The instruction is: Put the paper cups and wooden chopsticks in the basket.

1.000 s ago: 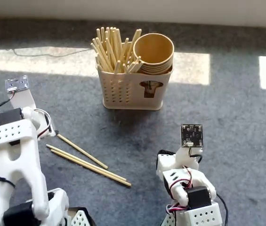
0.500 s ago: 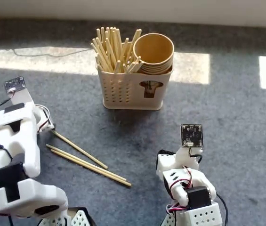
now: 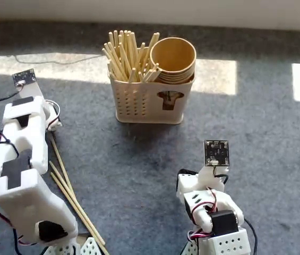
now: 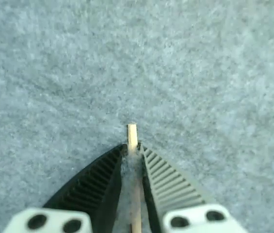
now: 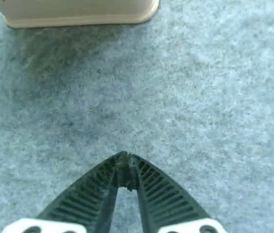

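Chopstick (image 4: 132,130) tight in the left hand (image 4: 132,145), right hand (image 5: 123,158) fully narrow, dark unreadable mark (image 3: 170,100) on the basket (image 3: 136,105).

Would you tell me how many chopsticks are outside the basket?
3: one chopstick in the left gripper, a pair on the carpet beside that arm; more may hide beneath it.

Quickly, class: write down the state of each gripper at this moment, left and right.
Left gripper: shut on a wooden chopstick.
Right gripper: shut, holding nothing.
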### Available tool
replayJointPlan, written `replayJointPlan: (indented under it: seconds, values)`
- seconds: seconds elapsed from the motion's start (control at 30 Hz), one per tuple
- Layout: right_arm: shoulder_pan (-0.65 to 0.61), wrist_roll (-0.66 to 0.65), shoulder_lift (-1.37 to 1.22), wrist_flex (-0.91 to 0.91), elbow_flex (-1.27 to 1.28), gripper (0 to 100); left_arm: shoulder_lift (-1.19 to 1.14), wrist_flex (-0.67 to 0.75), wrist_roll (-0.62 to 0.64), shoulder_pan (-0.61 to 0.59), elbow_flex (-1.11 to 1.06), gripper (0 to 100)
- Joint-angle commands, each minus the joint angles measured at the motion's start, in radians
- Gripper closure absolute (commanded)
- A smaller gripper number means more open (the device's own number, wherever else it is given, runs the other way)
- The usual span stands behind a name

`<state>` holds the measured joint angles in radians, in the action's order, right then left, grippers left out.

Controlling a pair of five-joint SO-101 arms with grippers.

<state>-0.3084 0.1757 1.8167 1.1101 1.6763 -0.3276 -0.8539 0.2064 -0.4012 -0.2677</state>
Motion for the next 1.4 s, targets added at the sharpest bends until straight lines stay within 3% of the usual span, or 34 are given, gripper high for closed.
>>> replayJointPlan:
  seconds: [0.0,0.3,0.63,0.83,1.0,1.37]
  values:
    - [0.01,0.009,0.019,0.005,0.111,99.2,-0.002,0.014,0.009,0.064,0.142,98]
    - [0.01,0.009,0.019,0.005,0.111,99.2,-0.001,-0.034,0.009,0.147,0.361,99]
    - [0.01,0.009,0.019,0.005,0.111,99.2,-0.001,-0.505,0.008,0.166,0.883,99]
    - [0.01,0.009,0.019,0.005,0.111,99.2,-0.002,-0.671,0.008,0.168,1.187,99]
    - [0.01,0.009,0.019,0.005,0.111,99.2,-0.002,-0.694,0.008,0.199,1.403,99]
    - [0.01,0.009,0.019,0.005,0.111,99.2,-0.005,-0.674,0.002,0.383,1.782,99]
